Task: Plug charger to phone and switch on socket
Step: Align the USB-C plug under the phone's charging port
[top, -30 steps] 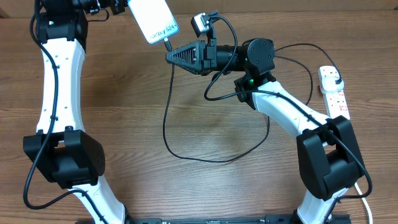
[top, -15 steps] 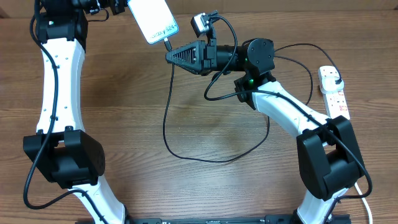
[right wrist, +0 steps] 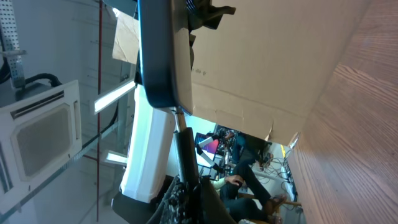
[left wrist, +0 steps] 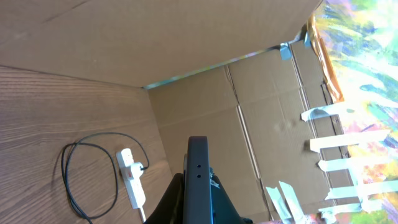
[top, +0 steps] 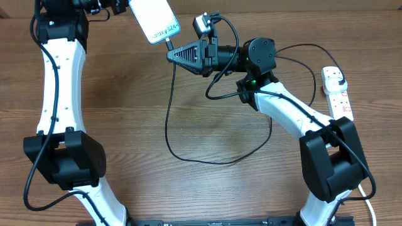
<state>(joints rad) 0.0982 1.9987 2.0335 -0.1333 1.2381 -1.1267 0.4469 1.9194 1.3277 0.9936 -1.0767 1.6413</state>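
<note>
The phone (top: 154, 19), its light-blue screen lit, hangs tilted above the table's back left with my left gripper (top: 133, 5) shut on its upper end. In the left wrist view it shows edge-on (left wrist: 198, 168) between the dark fingers (left wrist: 175, 200). My right gripper (top: 171, 56) is shut on the charger's connector (right wrist: 185, 152), whose metal tip meets the phone's bottom edge (right wrist: 163, 59). The charger's black cable (top: 168, 116) loops over the table to a black plug in the white socket (top: 336, 94) at the right edge, also visible in the left wrist view as the socket (left wrist: 132, 180).
A cardboard wall (left wrist: 217, 93) stands behind the table. The socket's white cord (top: 369, 202) runs off the front right. The cable's loop lies across the middle of the wooden table (top: 125, 125) between both arm bases.
</note>
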